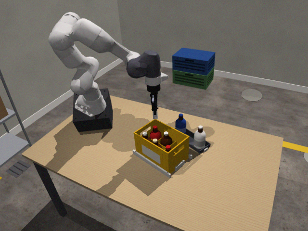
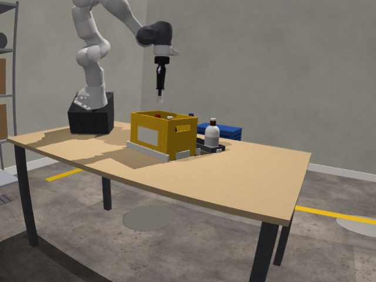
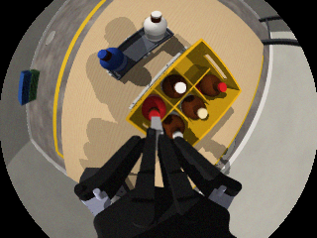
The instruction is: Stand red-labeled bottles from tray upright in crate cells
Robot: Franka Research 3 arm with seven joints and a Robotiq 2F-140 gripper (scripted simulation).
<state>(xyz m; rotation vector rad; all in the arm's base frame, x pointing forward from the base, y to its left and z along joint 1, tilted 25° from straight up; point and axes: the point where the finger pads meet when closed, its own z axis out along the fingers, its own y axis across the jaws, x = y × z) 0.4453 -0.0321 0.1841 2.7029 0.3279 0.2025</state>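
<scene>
Yellow crate holds bottles; end effector closed, empty, above.

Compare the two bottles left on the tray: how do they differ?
The blue bottle has a blue body and blue cap; the white bottle has a white body and white cap above a brown neck. In the top view the blue bottle stands at the tray's far end, nearer the arm's side; the white bottle stands at the near end. From the exterior view the crate hides nearly all of the blue bottle, while the white one shows fully. Both stand upright, untouched; neither looks red-labeled.
</scene>
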